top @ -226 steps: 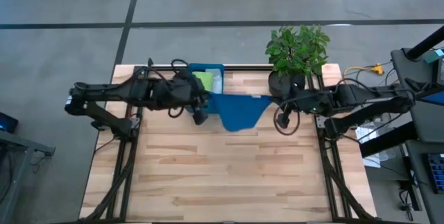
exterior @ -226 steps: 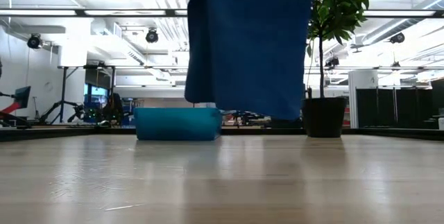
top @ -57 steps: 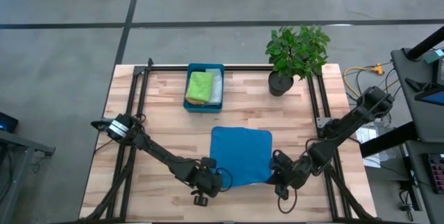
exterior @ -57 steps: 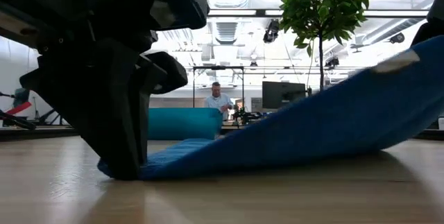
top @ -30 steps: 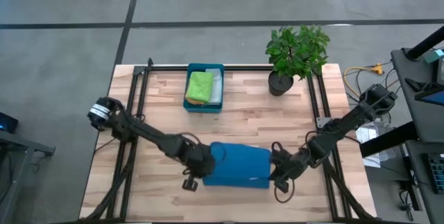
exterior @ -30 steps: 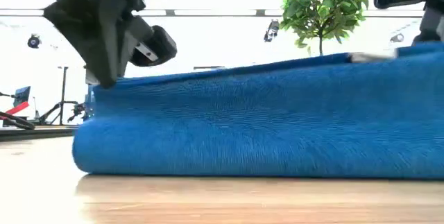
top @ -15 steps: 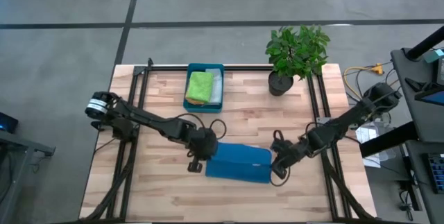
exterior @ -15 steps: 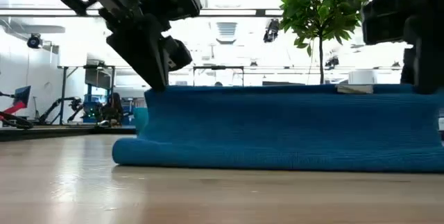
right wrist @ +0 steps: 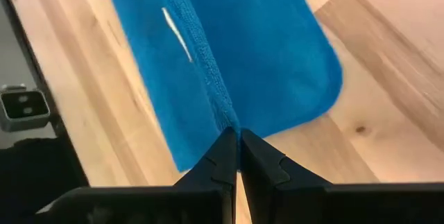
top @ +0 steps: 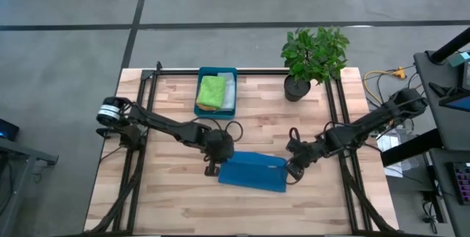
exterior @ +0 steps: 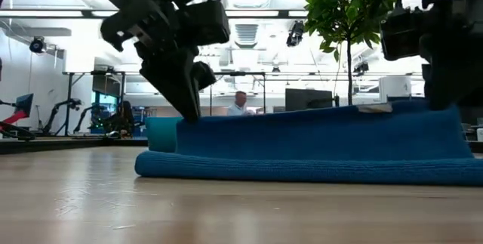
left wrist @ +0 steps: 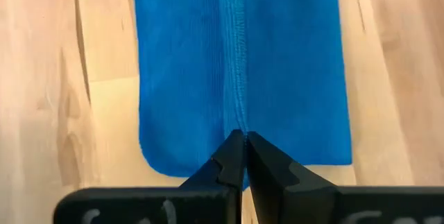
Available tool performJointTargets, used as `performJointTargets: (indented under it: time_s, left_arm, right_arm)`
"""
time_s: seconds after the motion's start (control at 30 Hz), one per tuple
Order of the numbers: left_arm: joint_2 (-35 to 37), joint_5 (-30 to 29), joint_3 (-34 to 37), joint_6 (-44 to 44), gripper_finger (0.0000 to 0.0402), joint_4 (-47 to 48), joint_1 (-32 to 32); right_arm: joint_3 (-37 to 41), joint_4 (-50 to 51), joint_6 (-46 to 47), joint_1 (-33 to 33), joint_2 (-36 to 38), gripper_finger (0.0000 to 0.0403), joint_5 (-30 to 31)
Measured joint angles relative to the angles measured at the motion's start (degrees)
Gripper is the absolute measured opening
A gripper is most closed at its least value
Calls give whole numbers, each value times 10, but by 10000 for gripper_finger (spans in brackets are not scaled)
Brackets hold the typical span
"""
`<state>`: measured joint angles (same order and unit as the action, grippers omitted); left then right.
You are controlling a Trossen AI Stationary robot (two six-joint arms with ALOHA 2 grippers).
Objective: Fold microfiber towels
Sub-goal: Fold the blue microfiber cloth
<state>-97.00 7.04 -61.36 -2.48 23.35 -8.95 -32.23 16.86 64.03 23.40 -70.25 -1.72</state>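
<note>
Between closed jaws, blue towel (top: pixel 253 172) hem (folded, apparently).

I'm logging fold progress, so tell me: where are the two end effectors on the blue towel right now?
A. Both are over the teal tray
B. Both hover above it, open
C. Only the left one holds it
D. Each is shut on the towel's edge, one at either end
D: the left end effector and the right end effector are each pinched shut on the hem of the blue towel, one at either end of it.
</note>
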Motion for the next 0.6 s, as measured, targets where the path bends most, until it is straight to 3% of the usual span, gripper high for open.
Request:
performJointTargets:
  time_s: [0.13,0.33,0.6]
  left_arm:
    - [-15,-9,0,-1,0,-4,0]
    - [-20,-70,0,-1,0,-3,7]
    - [-20,-103,0,-1,9,-4,24]
  right_arm:
    - [1,5,0,-13,-4,8,1]
    - [1,15,10,-31,-8,12,0]
    - [1,46,15,-47,-6,54,0]
